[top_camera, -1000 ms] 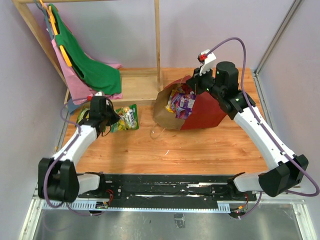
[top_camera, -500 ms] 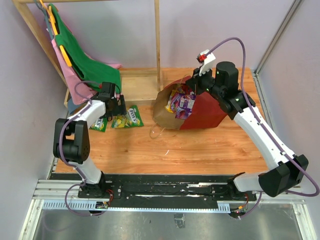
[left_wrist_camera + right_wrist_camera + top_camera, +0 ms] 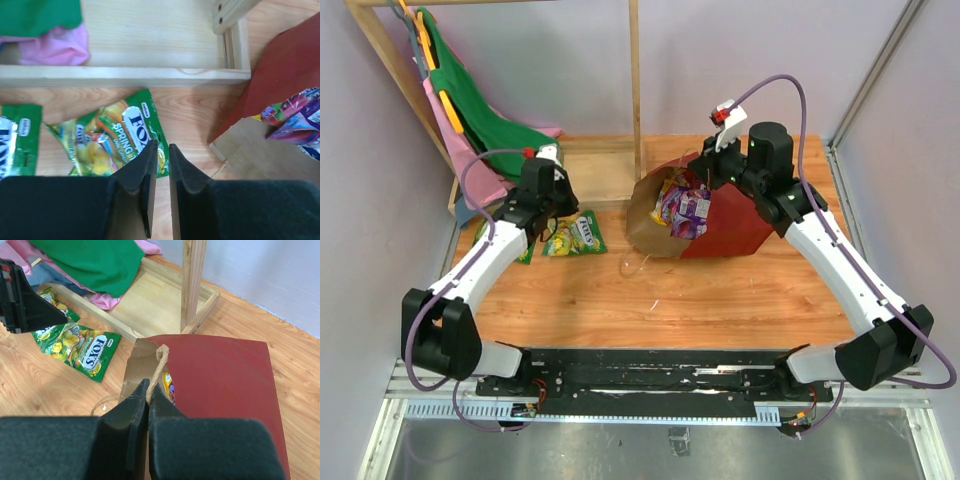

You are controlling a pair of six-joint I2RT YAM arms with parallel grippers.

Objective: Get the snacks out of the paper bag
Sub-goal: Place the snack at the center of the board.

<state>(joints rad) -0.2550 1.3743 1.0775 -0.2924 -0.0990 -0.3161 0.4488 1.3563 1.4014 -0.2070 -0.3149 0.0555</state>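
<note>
The job is only begun, by my reading. Two green packets (image 3: 577,233) and (image 3: 17,137) lie flat on the table (image 3: 720,300), left of the paper bag (image 3: 730,228) and clear of it. The bag lies on its side with its mouth turned left, and a cluster of purple, yellow and red packets (image 3: 682,208) is in that mouth, so most of the snacks seem yet to come out; what lies deeper I cannot tell. The right claw (image 3: 148,390) is closed on the bag's tan loop handle (image 3: 159,365), holding the mouth up. The left claw (image 3: 161,150) hangs over the nearer green packet, its jaws a narrow slit apart with nothing between them, so its next trip into the bag is not started.
</note>
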